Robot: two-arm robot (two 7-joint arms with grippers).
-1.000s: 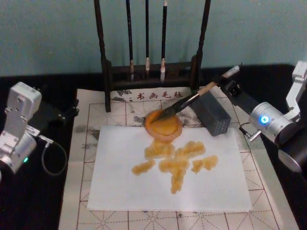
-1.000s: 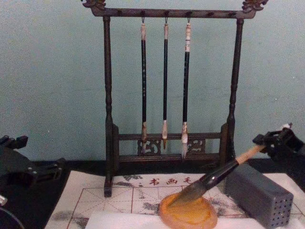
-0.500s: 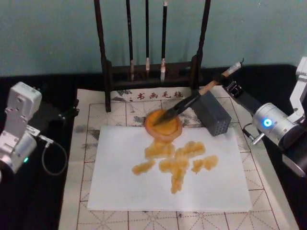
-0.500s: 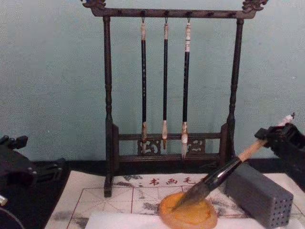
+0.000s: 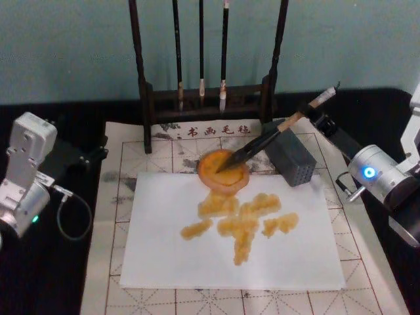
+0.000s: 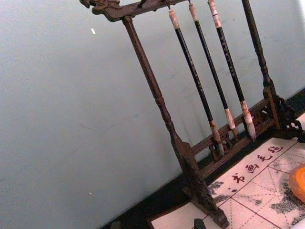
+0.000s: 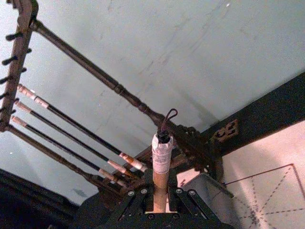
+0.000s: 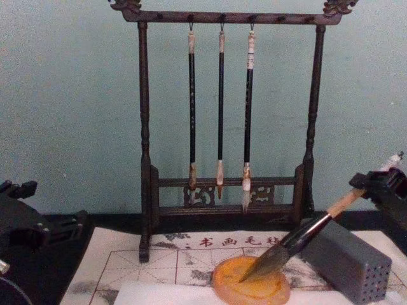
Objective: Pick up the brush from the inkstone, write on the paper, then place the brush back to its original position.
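1. The black table point(image 5: 59, 282) carries a gridded practice mat point(image 5: 111, 262), with the brush rack point(image 5: 140, 85) along its far edge, out of the way of the writing area.
2. The white paper point(image 5: 164, 249) lies in the middle of the mat. Amber strokes point(image 5: 243, 220) already cover its centre, but the writing is still to come.
3. The left pincer point(image 5: 85, 157) is parked at the left beside the mat, well clear of the paper; it is wide open.
4. The right pincer point(image 5: 314, 117) reaches in from the far right and is closed on the brush handle just below the white cap. Gripping that high keeps it away from the wet end.
5. The grey block point(image 5: 292, 157) stands just right of the inkstone. The handle passes over it, touching or not I cannot tell.
6. The inkstone point(image 5: 213, 177) sits at the paper's far edge, near the writing.
7. The brush point(image 5: 262, 140) slants with its bristles down in the dish and its handle rising far-right — the pick-up, I judge, with the writing still ahead.
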